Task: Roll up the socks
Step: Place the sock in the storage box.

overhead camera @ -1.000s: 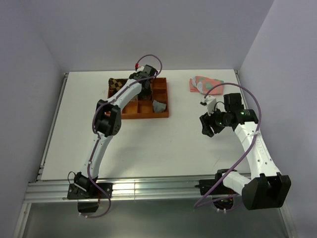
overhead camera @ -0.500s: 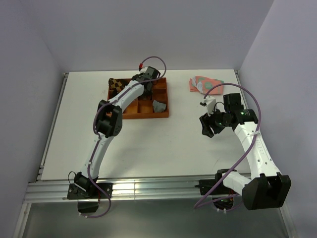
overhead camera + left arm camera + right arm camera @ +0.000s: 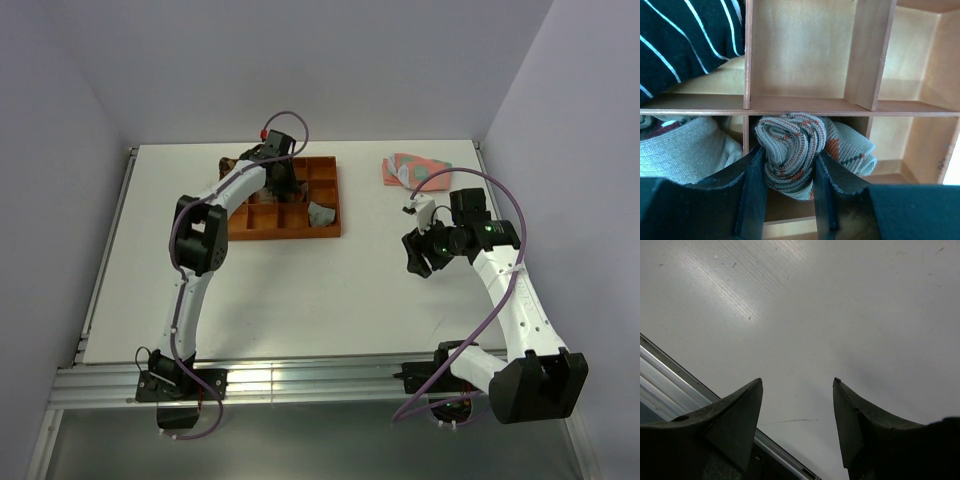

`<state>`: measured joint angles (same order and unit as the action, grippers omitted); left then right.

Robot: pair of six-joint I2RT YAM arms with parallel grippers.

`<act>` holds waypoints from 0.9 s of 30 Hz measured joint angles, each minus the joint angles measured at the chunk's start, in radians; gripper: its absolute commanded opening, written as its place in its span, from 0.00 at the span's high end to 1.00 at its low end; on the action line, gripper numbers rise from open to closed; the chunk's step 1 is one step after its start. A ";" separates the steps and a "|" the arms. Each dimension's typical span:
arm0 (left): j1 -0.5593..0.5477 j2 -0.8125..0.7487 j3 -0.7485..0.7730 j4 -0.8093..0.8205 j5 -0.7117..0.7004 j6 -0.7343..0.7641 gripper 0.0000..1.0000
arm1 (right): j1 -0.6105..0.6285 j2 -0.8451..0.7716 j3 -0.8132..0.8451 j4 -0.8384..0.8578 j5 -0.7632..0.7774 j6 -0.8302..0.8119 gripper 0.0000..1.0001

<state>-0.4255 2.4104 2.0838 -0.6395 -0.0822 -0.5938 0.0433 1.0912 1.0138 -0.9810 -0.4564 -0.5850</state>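
My left gripper (image 3: 272, 178) is over the middle of the orange compartment tray (image 3: 333, 205). In the left wrist view it (image 3: 788, 153) is shut on the tan argyle sock (image 3: 790, 135), which is bunched into a roll with orange and dark-brown marks. The roll sits at a divider between compartments. The plain grey sock (image 3: 320, 213) lies bunched in a compartment at the tray's right side. My right gripper (image 3: 420, 255) hovers over bare table on the right. Its jaws stand open and empty in the right wrist view (image 3: 797, 385).
Pink-and-green patterned socks (image 3: 412, 169) lie at the back right of the table. In the left wrist view a black sock with white stripes (image 3: 685, 40) fills a far-left compartment, and a beige-grey fabric lump (image 3: 687, 152) fills the one beside the roll. The table's metal rail (image 3: 670, 375) shows under the right gripper.
My left arm has turned its wrist over the middle of the tray, and still holds the argyle sock there. The right arm has not moved.
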 measured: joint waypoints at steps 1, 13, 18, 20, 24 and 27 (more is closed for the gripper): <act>0.003 -0.009 -0.018 0.018 0.010 -0.010 0.60 | 0.000 0.000 0.000 0.000 0.001 0.000 0.35; 0.002 -0.039 -0.066 0.050 -0.005 -0.115 0.47 | 0.000 0.000 -0.002 0.001 0.005 0.000 0.35; -0.006 -0.040 -0.068 0.046 -0.041 -0.135 0.44 | 0.000 0.004 -0.006 0.002 0.005 0.000 0.35; -0.010 -0.048 -0.079 0.051 -0.052 -0.146 0.42 | 0.000 0.007 -0.006 0.002 0.005 0.000 0.35; -0.014 -0.073 -0.103 0.013 -0.084 -0.156 0.34 | 0.000 0.011 -0.006 0.002 0.005 0.000 0.35; -0.013 -0.082 -0.103 -0.023 -0.106 -0.160 0.33 | 0.000 0.011 -0.006 0.002 0.005 0.000 0.35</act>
<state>-0.4389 2.3287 1.9808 -0.6624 -0.1883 -0.7540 0.0433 1.1023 1.0077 -0.9791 -0.4515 -0.5850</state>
